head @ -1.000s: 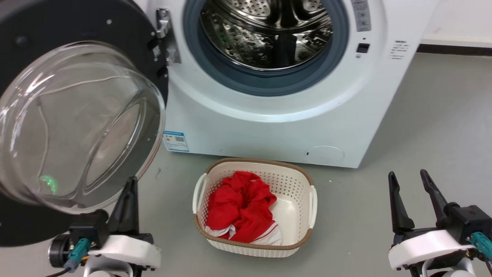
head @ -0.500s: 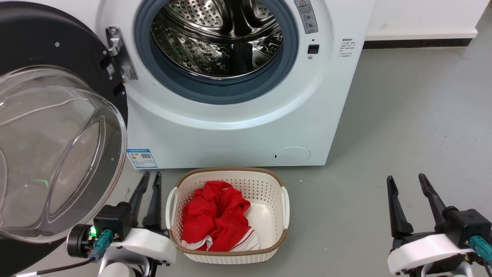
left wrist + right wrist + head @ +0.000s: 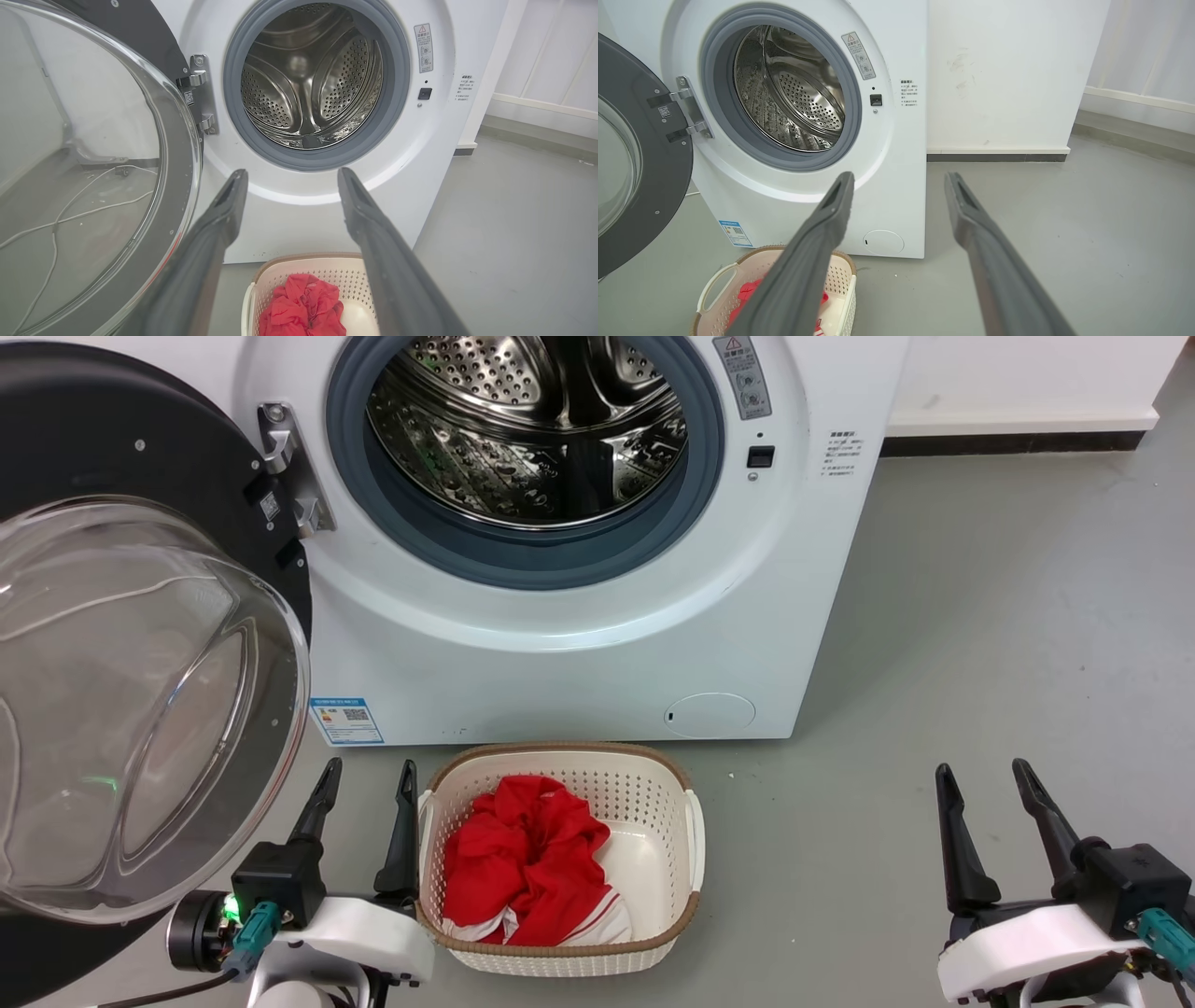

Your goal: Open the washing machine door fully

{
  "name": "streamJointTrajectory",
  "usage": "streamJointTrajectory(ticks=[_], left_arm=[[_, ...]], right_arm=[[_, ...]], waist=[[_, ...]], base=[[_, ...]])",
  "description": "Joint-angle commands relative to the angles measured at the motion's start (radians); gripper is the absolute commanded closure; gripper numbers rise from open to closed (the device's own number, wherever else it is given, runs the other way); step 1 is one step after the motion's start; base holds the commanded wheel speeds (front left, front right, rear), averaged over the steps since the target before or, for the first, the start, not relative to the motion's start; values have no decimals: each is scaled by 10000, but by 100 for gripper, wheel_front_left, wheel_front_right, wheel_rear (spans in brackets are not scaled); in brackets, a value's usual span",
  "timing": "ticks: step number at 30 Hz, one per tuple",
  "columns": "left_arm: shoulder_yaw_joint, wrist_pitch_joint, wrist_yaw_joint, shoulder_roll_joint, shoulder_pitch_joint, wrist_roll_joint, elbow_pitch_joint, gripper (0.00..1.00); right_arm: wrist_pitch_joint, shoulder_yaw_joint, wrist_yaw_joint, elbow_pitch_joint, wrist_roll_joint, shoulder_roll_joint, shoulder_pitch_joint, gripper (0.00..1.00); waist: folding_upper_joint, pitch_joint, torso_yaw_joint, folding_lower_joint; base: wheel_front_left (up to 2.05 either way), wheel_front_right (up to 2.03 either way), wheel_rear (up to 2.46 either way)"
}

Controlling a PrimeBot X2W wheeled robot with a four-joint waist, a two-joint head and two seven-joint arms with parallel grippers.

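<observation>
White washing machine (image 3: 579, 653), glossy black washing machine door (image 3: 112, 439), grey-blue gasket (image 3: 523, 555), white perforated basket (image 3: 653, 784), red cloth (image 3: 523, 859)

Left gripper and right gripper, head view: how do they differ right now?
The left gripper sits between the washing machine door and the laundry basket, one finger by the basket's rim; the right gripper hangs over open floor, apart from both. Shared: jaws open, empty, fingers pointing toward the washing machine.

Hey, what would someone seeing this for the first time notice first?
The washing machine door stands wide open at the left, its glass bowl bulging toward the head camera; the washing machine shows its steel drum. On the floor in front, a white basket holds red cloth.
</observation>
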Motion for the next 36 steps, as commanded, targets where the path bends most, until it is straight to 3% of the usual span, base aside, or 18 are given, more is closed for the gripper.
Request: streamJointTrajectory(ticks=[1,26,27,32,36], left_arm=[[22,-25,55,-34,85,25,-44,0],[357,-25,-154,-220,90,387,-196,0],[363,-1,-122,-187,5,353,-171,100],[373,98,-127,-249,280,236,250,100],[534,343,-205,-297,217,-557,295,100]], right_arm=[[-25,11,-7,7,97,23,31,0],[-93,-36,-7,102,111,23,52,0],[-44,-30,0,107,44,0,8,100],[-17,4,0,515,158,2,193,100],[99,-7,0,594,1047,-24,118,100]], waist=[[0,26,28,0],[0,94,113,0],[0,94,112,1],[0,92,112,0],[0,82,107,0]], base=[[0,0,0],[0,0,0],[0,0,0],[0,0,0],[0,0,0]])
